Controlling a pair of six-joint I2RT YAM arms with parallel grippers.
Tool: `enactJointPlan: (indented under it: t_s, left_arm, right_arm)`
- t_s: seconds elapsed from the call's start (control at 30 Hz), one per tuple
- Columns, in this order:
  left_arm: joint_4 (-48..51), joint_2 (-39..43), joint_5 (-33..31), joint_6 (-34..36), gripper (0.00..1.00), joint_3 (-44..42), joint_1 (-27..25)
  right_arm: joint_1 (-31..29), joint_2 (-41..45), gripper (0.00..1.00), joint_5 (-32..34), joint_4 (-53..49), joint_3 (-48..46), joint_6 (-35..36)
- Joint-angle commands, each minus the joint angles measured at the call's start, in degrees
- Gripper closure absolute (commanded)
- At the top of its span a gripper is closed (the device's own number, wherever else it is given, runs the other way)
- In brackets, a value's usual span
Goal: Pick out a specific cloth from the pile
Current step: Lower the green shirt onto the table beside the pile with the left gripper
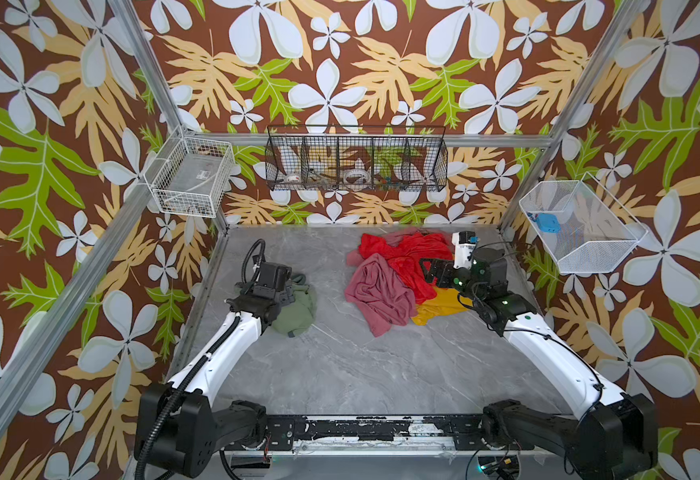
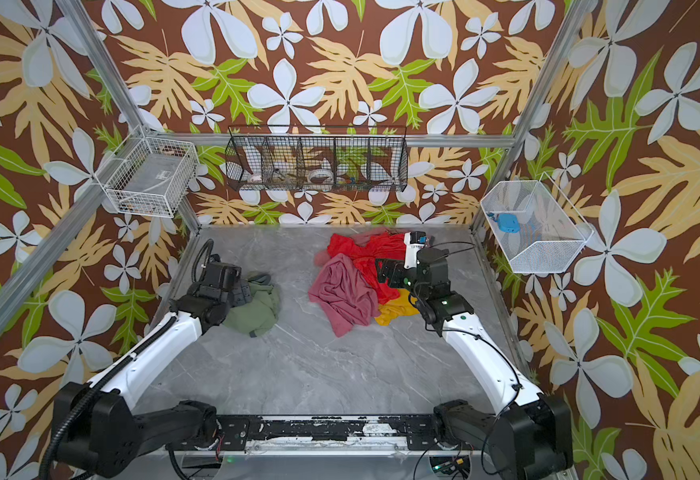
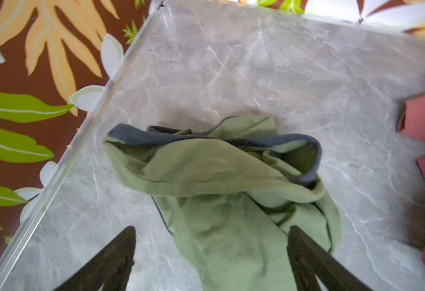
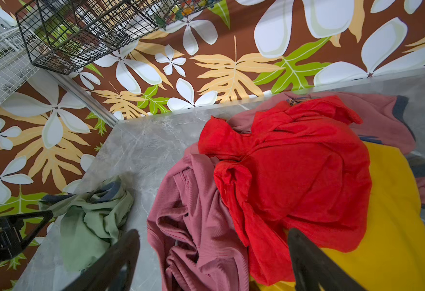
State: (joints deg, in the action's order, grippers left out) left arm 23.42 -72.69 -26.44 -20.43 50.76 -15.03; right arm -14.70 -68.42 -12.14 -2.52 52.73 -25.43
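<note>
Left end effector (image 3: 211,228), jaws spread and empty, straddles the soft sage-green garment with grey neck trim (image 3: 206,171), crumpled alone on the grey marbled bench (image 3: 231,63); probably light and limp, so you pinch a raised fold.

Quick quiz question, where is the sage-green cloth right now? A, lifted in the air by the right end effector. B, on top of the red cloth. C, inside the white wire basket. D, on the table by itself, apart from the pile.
D: in both top views the sage-green cloth lies alone on the grey table, with bare tabletop between it and the pile.
</note>
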Motion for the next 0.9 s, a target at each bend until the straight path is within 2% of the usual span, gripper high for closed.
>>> enactJointPlan:
  t_s: [0.0, 0.17, 0.37, 0.5, 0.77, 0.87]
  left_arm:
    - [3.2, -4.7, -3.1, 0.8, 0.04, 1.5, -2.3]
    - [1.9, -12.1, -0.7, 0.2, 0.00, 2.4, -3.8]
    - [1.7, -22.0, 3.4, 3.0, 0.00, 5.6, -3.8]
    - [1.7, -26.1, 3.2, 4.0, 0.01, 6.6, -3.8]
    - [1.2, -30.5, 7.3, 7.1, 0.41, 9.5, -3.0]
    - [-0.1, -30.3, 9.8, 7.4, 0.66, 9.7, -2.6]
  right_arm:
    - [-0.1, -0.5, 0.10, -0.8, 0.6, 0.9, 0.0]
    - [-0.1, 0.5, 0.11, 0.5, -0.5, 0.6, 0.8]
    - [-0.1, 1.7, 0.11, 1.9, -1.6, -0.6, 1.8]
    - [0.0, 2.4, 0.11, 2.5, -2.2, -0.8, 2.6]
    - [-0.1, 2.1, 0.11, 3.0, -2.2, -0.9, 3.1]
    - [-0.1, 2.2, 0.11, 3.3, -2.2, -1.0, 3.2]
